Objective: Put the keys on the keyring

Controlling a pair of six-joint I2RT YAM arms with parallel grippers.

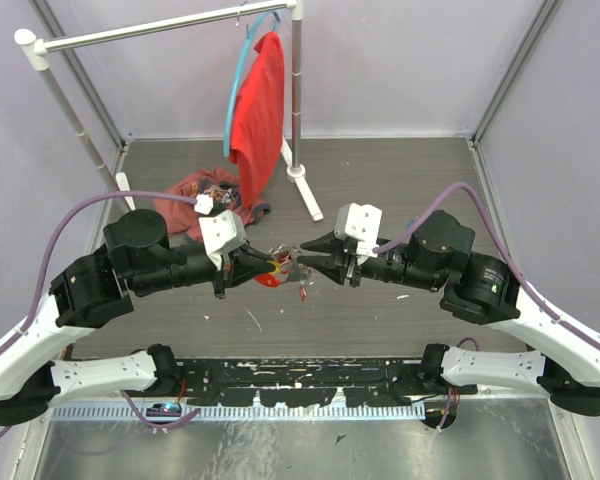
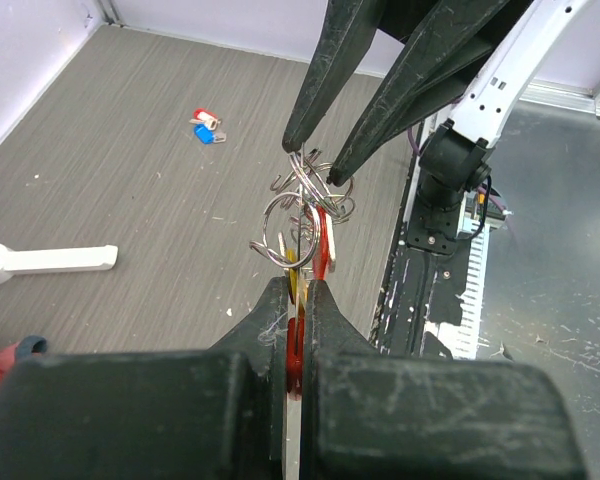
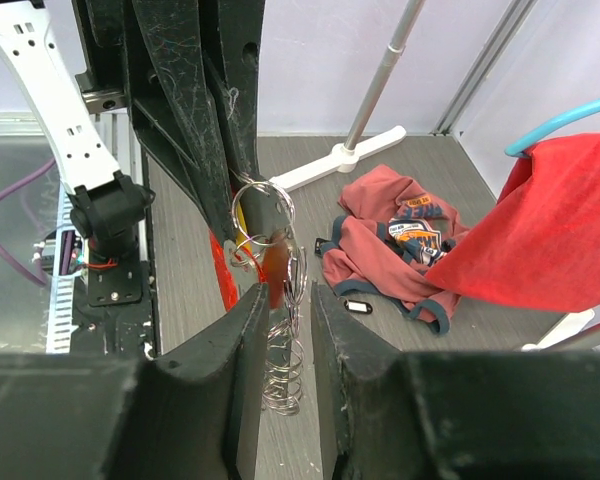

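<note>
Red keyring strap [image 2: 325, 242] half-hidden in left pincer [image 2: 298, 290] — rings [image 2: 302, 178] tangled, indistinct

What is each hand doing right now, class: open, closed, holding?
Left hand: closed on the red oblong strap tag.
Right hand: around the thin silvery metal rings; grip cannot be told.

floor [image 1: 400, 190]: grey planks, lying under left claw [image 1: 272, 264] and right claw [image 1: 306, 258] | walls [image 1: 400, 60]: pale, rising well beyond both | rack [image 1: 297, 100]: white, standing beyond them | shirt [image 1: 260, 110]: red, hanging from rack | heap of cloth [image 1: 185, 195]: lying beyond left claw | steel sheet [image 1: 280, 450]: lying in front of both
</note>
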